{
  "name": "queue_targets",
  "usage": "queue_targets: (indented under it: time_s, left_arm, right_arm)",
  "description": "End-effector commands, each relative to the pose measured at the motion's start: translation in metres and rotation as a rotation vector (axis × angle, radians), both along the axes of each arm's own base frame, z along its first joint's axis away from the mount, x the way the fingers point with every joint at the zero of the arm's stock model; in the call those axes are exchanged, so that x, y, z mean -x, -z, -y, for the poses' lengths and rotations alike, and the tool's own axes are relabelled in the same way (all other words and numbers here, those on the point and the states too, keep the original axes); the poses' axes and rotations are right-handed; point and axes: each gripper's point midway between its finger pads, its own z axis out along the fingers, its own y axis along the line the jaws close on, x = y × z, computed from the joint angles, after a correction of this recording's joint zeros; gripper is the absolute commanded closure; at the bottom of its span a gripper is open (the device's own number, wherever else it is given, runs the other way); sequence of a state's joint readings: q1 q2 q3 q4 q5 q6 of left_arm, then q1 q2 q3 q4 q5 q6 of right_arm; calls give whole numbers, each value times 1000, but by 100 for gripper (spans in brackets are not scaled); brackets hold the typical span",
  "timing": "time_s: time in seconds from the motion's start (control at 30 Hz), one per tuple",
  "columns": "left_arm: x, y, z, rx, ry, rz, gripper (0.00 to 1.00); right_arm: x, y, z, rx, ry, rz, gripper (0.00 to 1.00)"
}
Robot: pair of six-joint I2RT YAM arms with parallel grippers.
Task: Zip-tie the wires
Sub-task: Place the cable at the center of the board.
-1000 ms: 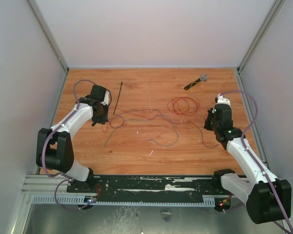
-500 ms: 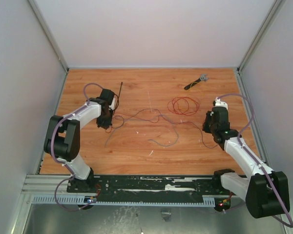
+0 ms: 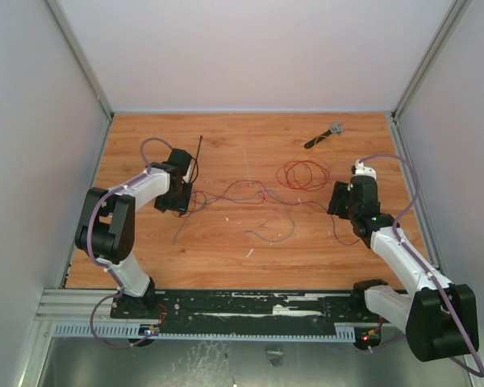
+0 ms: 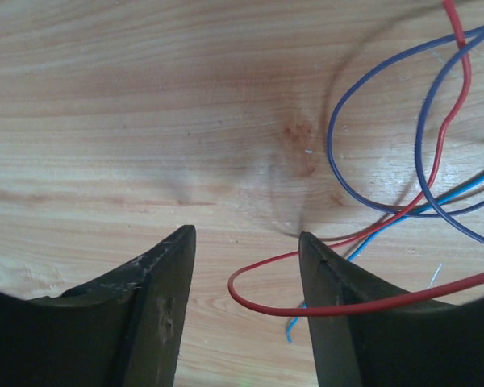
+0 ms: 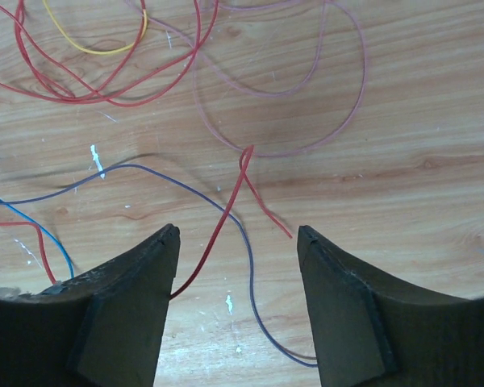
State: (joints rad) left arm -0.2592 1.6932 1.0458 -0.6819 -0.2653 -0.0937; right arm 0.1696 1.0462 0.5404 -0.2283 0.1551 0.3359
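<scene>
The wires sprawl loose on the desk between the two arms, with strands running under both claws. The left claw is released, its fingers apart around a red loop they do not pinch. The right claw is released too, above red and dark strands. The zip tie lies just beyond the left claw at its 12 o'clock in the top view, long axis roughly 12 to 6. The left arm is much nearer, so the reach is probably straight ahead.
</scene>
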Motion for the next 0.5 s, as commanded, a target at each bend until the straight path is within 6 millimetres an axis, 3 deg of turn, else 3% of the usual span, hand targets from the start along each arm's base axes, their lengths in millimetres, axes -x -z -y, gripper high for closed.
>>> queue_targets:
  time_s: [0.0,0.23,0.3,0.47]
  left_arm:
    - [-2,-9,-5,-33,-5,37,37]
    - [-7,-33,2,18,3,105,16]
    - [-10,-42,7,51,10,133,2]
    - [-12,-56,11,84,18,174,2]
  right_arm:
    - [-12,-34,1,19,-9,95,37]
    - [-22,-68,-7,-9,-48,164,31]
    - [-22,-73,-11,-23,-63,176,28]
    - [-26,-80,-13,-21,-80,199,24]
